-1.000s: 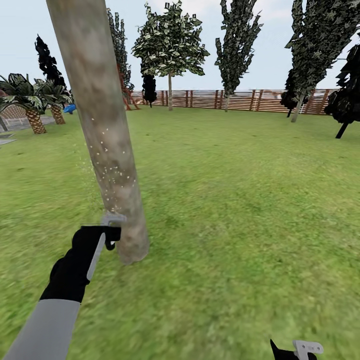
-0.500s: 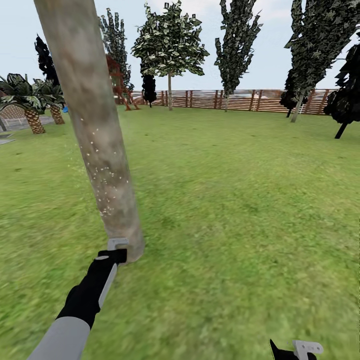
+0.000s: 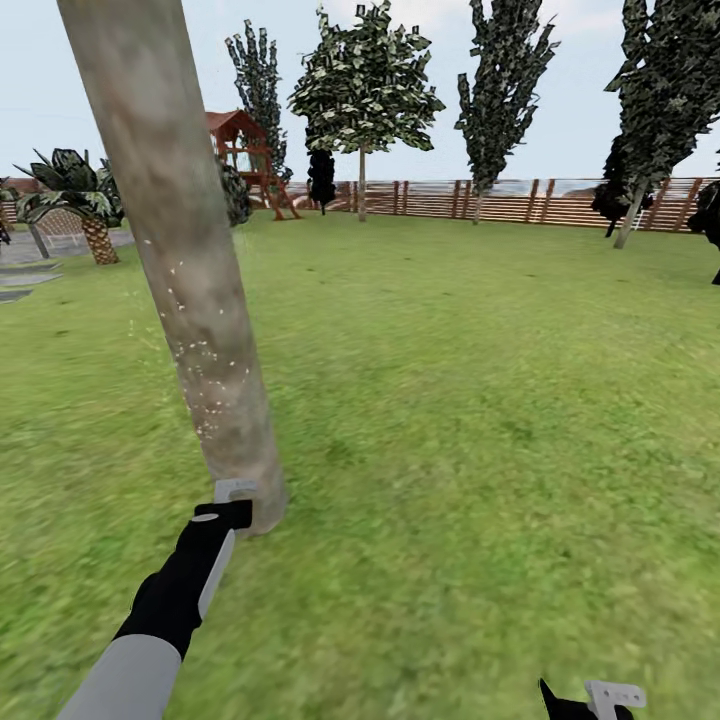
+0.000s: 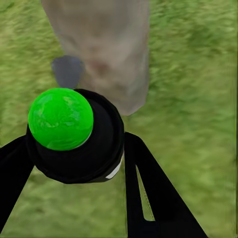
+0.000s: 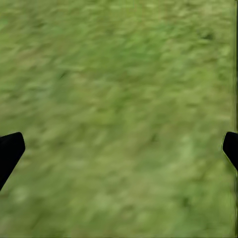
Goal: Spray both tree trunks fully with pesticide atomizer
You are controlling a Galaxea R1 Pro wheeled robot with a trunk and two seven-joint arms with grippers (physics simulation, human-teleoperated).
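The left gripper [image 3: 232, 503] pinches the pesticide atomizer [image 4: 74, 134], its black body and green cap wedged between the dark fingers [image 4: 148, 193], at the foot of the tree trunk [image 3: 185, 270]. White pesticide [image 3: 200, 375] specks dot the bark. The right gripper [image 5: 119, 148] hangs spread over the lawn [image 3: 480, 400].

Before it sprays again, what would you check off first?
1. Dark round sprayer with green cap sits between left gripper fingers: ok.
2. Sprayer faces the thick mottled grey-brown tree trunk: ok.
3. Fine white specks on the bark: ok, low down.
4. Whole trunk covered: not ok, upper bark looks bare.
5. Far side of trunk: cannot tell.
6. Right gripper open over green lawn: ok.
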